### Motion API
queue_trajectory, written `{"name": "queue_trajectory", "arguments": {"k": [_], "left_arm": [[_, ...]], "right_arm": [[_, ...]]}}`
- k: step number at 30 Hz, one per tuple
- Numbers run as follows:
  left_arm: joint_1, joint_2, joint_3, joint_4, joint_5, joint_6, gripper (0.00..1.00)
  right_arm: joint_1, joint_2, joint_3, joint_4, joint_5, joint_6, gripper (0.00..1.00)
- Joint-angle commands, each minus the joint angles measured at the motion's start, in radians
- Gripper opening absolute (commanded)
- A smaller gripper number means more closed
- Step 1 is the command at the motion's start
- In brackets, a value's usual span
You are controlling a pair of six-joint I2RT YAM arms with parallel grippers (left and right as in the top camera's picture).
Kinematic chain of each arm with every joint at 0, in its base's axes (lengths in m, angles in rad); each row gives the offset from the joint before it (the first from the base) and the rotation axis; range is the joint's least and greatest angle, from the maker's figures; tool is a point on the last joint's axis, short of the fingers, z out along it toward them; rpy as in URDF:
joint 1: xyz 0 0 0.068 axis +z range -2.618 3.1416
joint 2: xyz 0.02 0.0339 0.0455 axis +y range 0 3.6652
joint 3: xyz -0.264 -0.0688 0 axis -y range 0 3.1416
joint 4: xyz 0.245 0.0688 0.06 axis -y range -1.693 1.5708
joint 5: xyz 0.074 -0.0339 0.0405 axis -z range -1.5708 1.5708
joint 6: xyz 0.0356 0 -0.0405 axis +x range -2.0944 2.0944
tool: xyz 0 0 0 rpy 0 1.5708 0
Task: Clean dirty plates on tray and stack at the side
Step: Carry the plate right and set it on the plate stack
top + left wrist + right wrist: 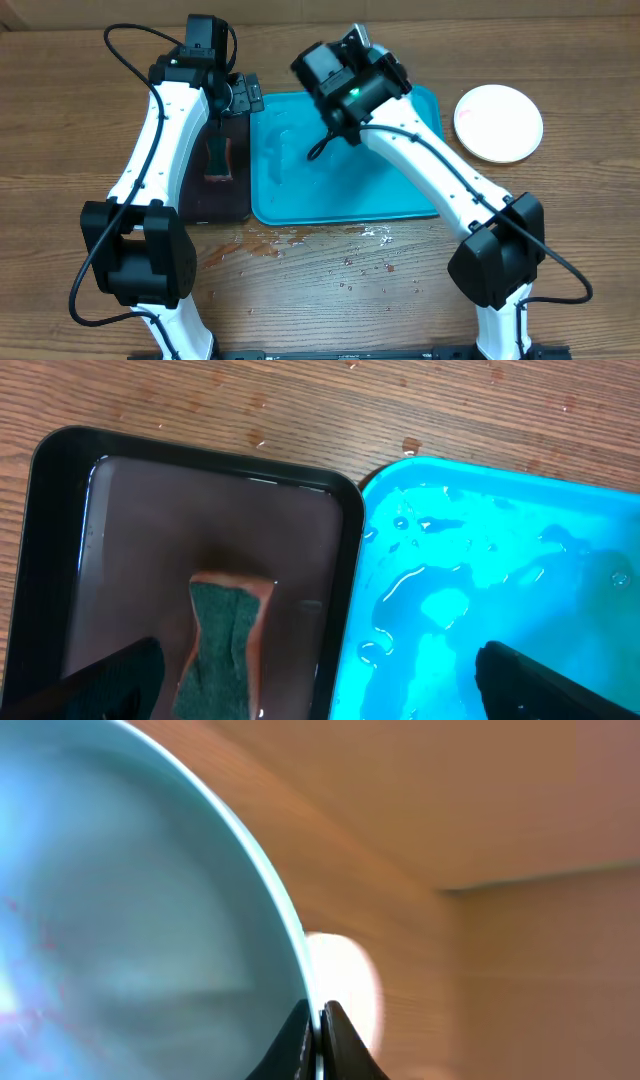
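- Plate [130, 900], mint, red-smeared: stiff, light, likely slippery when wet; rim is the hold, and right gripper [320, 1035] pinches it there.
- Left gripper [330, 695]: fingers spread above sponge [228, 645].

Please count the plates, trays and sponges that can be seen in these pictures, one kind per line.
Plates: 2 (mint green plate, white plate)
Trays: 2 (turquoise tray, black tray)
Sponges: 1 (sponge)
Total: 5

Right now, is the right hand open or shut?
Shut on the plate: the right hand pinches its rim, no gap showing.
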Motion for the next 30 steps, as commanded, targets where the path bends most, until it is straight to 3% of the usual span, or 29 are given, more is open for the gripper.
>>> {"name": "queue_trajectory", "arguments": {"k": [1,14,22,30], "left_arm": [[0.000,-0.024,0.020,0.003,0.008,0.008,1.00],[0.000,-0.024,0.020,0.003,0.008,0.008,1.00],[0.000,-0.024,0.020,0.003,0.008,0.008,1.00],[0.000,-0.024,0.020,0.003,0.008,0.008,1.00]], "right_arm": [[-0.082,-0.035,0.017,0.049,-0.392,0.010,0.04],[-0.525,-0.035,0.017,0.043,-1.100,0.060,0.04],[-0.842,-0.021,0.017,0.019,-1.182,0.090,0.04],[-1.007,0.083,0.016,0.008,-1.241,0.113,0.04]]}}
